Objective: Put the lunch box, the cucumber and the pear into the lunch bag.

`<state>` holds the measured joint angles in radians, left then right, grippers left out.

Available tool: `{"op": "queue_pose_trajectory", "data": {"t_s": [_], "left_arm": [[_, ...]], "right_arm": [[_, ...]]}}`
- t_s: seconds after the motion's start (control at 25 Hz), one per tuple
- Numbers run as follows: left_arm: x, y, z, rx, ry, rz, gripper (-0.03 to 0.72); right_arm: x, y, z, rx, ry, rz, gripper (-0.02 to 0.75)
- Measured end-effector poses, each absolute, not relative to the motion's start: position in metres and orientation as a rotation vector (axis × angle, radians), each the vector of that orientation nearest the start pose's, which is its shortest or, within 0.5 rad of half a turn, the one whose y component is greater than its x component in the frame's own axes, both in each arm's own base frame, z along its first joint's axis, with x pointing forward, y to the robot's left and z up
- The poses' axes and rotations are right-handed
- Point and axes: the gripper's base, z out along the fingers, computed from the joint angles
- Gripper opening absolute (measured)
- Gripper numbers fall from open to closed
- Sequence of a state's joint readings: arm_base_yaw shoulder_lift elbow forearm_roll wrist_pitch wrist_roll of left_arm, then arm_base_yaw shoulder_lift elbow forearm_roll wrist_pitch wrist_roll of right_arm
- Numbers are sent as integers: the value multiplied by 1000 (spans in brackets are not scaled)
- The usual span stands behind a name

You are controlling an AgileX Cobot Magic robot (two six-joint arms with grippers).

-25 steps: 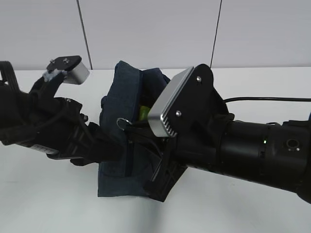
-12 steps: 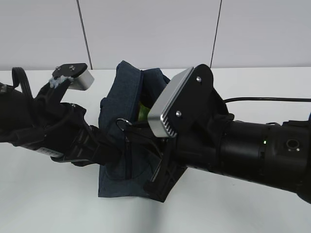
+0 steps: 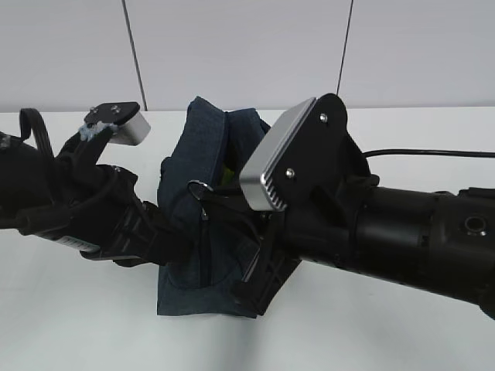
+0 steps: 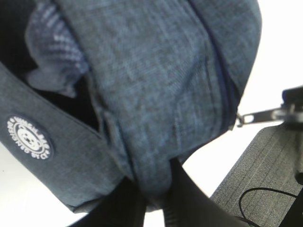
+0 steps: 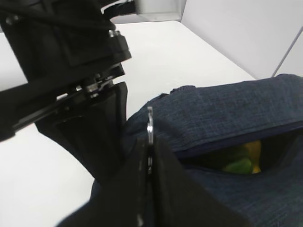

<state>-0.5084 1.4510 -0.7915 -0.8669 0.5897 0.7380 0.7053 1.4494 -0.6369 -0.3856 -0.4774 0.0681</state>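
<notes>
1. The lunch bag (image 3: pixel 203 212) stands on the white table (image 3: pixel 371 332) in the middle of the exterior view, a dark navy fabric box with its top partly open.
2. Through the gap in the top of the bag, the right wrist view shows something yellow, the pear (image 5: pixel 254 150), with a green thing touching it on its left (image 5: pixel 236 163); whether that green is the cucumber or the lunch box lid cannot be told.
3. A metal ring pull (image 3: pixel 198 189) sits at the bag's front upper edge, above the dark zipper line that runs down the bag's front face.
4. The right gripper (image 5: pixel 149 142) is at that same edge of the bag. Its two dark fingers (image 5: pixel 163 163) are pressed together with the thin metal pull (image 5: pixel 149 124) clamped between them, its tip sticking up above the fingertips.
5. The left gripper (image 4: pixel 154 208) holds the bag from the bag's left side. In the left wrist view its fingers (image 4: pixel 182 198) are closed on a bunched fold of the bag's fabric, with cloth filling the space between them.
6. A round white logo patch (image 4: pixel 29 137) sits on the fabric wall at the bag's left in the left wrist view.
</notes>
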Motion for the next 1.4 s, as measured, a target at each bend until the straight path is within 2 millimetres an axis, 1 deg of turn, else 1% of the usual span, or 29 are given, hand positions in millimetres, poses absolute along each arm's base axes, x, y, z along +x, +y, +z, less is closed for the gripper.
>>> {"op": "queue_pose_trajectory", "data": {"t_s": [0.4,0.72,0.84,1.08,1.4], "left_arm": [[218,-167,222,793,2484,-774,17],[215,-165,220,856,2496,-755,15],[214,-165,220,867,2502,-759,15],[214,-165,220,872,2505,-762,14],[213,-165,219,883,2507,-758,14]], "right_arm": [[216,199,235,-953,1586,406,0],[228,186,238,-871,1586,386,0],[231,183,240,-828,1585,408,0],[234,179,240,-813,1594,450,0],[232,180,241,-774,1618,538,0]]}}
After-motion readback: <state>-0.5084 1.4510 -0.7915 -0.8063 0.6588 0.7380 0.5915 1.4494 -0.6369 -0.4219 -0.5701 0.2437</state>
